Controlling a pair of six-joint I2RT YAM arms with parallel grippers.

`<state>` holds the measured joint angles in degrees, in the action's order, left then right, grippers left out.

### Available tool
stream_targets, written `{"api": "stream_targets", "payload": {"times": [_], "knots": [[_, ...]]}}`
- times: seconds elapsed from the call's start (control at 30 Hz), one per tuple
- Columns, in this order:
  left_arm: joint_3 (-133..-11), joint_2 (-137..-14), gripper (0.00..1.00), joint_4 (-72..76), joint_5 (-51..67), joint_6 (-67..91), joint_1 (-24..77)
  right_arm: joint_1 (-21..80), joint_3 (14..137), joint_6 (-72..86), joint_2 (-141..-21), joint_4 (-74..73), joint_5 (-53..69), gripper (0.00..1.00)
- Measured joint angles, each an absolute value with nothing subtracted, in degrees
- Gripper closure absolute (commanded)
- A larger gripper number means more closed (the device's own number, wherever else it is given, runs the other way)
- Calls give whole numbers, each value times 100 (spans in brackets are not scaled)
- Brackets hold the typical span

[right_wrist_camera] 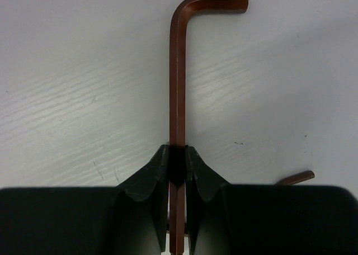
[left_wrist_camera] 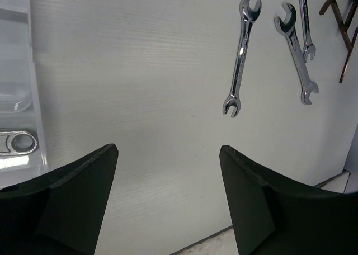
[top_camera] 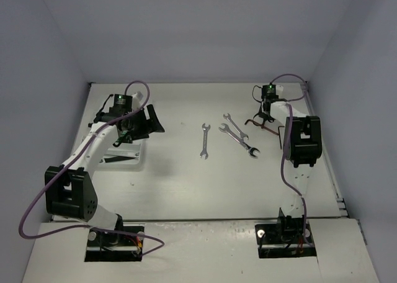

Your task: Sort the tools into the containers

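My right gripper (right_wrist_camera: 177,150) is shut on the long arm of a red-brown L-shaped hex key (right_wrist_camera: 178,70), whose short end points right over the table; it is at the back right in the top view (top_camera: 263,117). The tip of a second hex key (right_wrist_camera: 296,178) shows beside it. Three silver wrenches (top_camera: 204,140) (top_camera: 235,126) (top_camera: 239,140) lie mid-table. My left gripper (left_wrist_camera: 168,149) is open and empty, just right of the white tray (top_camera: 129,156). From the left wrist the wrenches (left_wrist_camera: 241,53) (left_wrist_camera: 296,51) lie ahead.
The tray's rim (left_wrist_camera: 34,98) runs along the left edge of the left wrist view, with a silver wrench end (left_wrist_camera: 19,143) in one slot. A dark tool (top_camera: 115,160) lies in the tray. Hex keys (left_wrist_camera: 341,26) sit at the far right. Walls enclose the table.
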<state>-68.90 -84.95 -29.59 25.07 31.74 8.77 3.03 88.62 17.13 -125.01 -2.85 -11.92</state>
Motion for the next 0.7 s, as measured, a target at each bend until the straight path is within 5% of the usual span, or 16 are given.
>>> {"api": "stream_targets", "payload": {"times": [0.37,0.7], "knots": [[-7857,-8896,29,-2967,2977,3233,1195,648,8832,569,-12176,-468,-1109,100],[-8343,-9157,29,-1979,3750,4301,1580,1789,7617,-27,-9507,-94,-15,100]]}}
